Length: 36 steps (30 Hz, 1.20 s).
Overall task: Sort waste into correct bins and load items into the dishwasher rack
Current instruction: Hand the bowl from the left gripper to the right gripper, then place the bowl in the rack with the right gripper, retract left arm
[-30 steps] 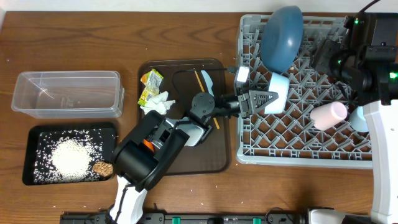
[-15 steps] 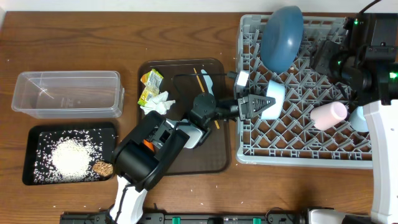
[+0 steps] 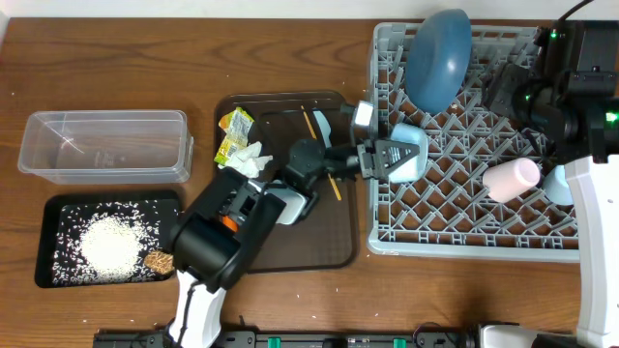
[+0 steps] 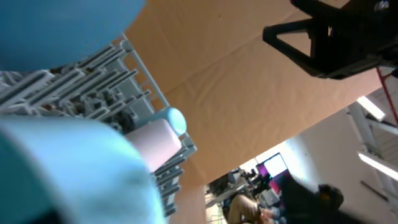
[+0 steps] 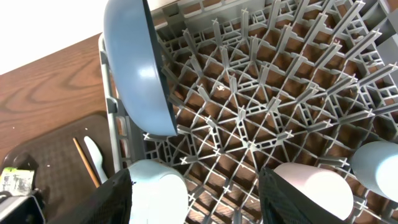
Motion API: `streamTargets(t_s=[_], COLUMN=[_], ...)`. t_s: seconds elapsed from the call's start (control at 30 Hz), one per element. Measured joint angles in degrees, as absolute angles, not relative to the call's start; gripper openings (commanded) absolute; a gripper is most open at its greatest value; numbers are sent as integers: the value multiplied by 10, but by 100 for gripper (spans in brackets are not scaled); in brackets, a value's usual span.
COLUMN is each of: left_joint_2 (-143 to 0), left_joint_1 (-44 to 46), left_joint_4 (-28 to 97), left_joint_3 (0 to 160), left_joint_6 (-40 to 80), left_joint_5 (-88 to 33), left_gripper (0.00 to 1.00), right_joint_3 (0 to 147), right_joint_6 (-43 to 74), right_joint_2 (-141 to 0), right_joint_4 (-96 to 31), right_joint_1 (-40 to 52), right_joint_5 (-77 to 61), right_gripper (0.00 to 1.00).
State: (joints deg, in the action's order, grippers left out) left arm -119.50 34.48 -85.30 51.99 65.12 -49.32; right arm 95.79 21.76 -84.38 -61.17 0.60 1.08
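The grey dishwasher rack (image 3: 464,237) fills the right side. A dark blue plate (image 3: 438,58) (image 5: 134,74) stands on edge at its back left. My left gripper (image 3: 385,157) reaches over the rack's left wall, right against the light blue cup (image 3: 410,153) (image 5: 155,193). The cup fills the lower left of the left wrist view as a blur (image 4: 68,174), hiding the fingers. The pink cup (image 3: 512,179) (image 5: 311,193) lies at the rack's right, beside a pale bowl (image 3: 558,184). My right gripper (image 5: 196,205) hovers open above the rack with nothing between its fingers.
On the brown serving tray (image 3: 309,242) lie a chopstick (image 3: 308,124), the light blue utensil (image 3: 322,124), the yellow-green wrapper (image 3: 234,133) and the white tissue (image 3: 247,159). The clear box (image 3: 104,145) and the black tray (image 3: 58,271), holding crumbs (image 3: 111,242), sit at the left.
My left gripper has drawn back to the left, and the light blue cup came with it toward the rack's left wall. The right arm has not moved.
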Motion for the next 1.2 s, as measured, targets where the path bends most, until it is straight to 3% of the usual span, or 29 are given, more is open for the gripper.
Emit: streamTargets(t_s=[0.27, 0.43, 0.87, 1.2], left_joint_2=[-1195, -1195, -1191, -1110], left_joint_1=[322, 305, 183, 86], left_joint_4=[-852, -788, -724, -602], left_joint_3=[520, 520, 519, 518], left_joint_6=[658, 649, 627, 597], left_joint_5=[-529, -539, -580, -639], left_gripper=[98, 98, 98, 98], right_joint_3=[958, 958, 958, 958], right_joint_6=[218, 218, 217, 116], right_joint_2=[-844, -844, -844, -844], right_joint_4=[-611, -611, -599, -530], right_joint_1=[6, 6, 6, 27], right_joint_5=[11, 11, 9, -118], right_gripper=[58, 58, 60, 64])
